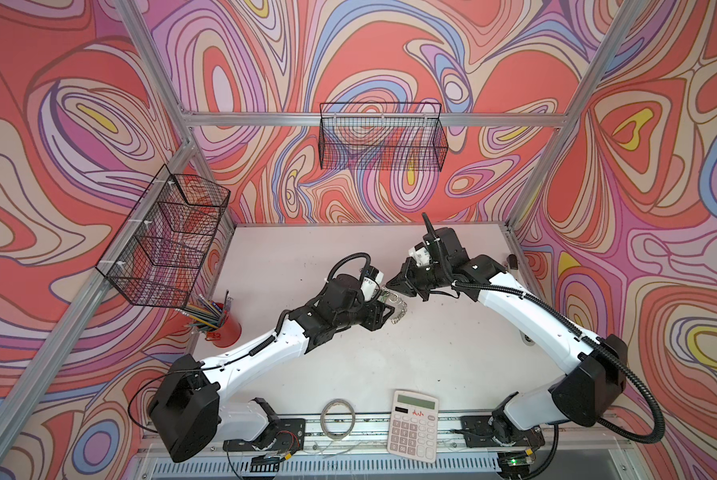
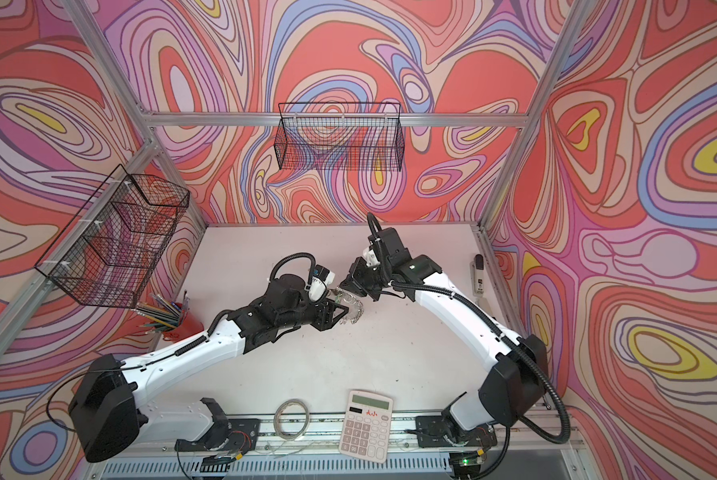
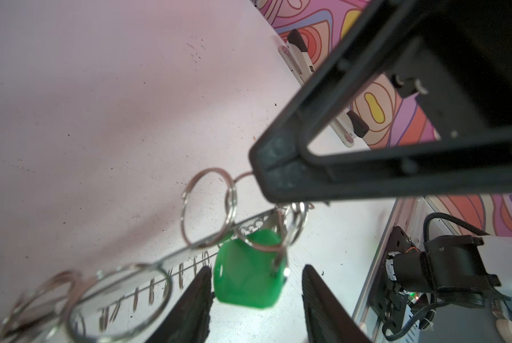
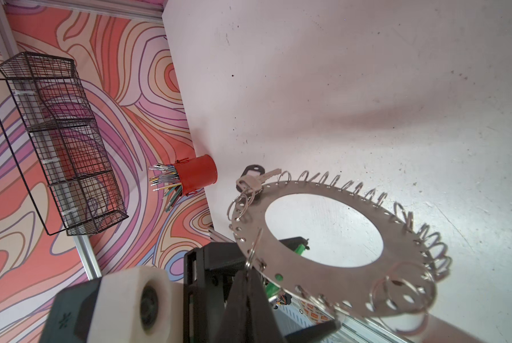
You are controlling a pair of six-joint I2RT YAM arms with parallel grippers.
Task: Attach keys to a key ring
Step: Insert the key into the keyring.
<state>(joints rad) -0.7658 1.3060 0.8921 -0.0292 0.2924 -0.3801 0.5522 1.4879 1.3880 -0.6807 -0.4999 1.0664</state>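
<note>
Right wrist view: right gripper (image 4: 248, 274) fingers pinched closed on a wire clip at the rim of the key ring (image 4: 403, 267), which is held tilted above the table (image 4: 337, 89); black-tagged key (image 4: 259, 179) lies elsewhere at that rim; left wrist view: left gripper (image 3: 256, 268) fingers stand apart; green-tagged key (image 3: 245, 279) hangs between them, ungripped.

Green key tag (image 3: 248, 273), silver key ring (image 4: 352, 285), red cup (image 4: 196, 175)
</note>
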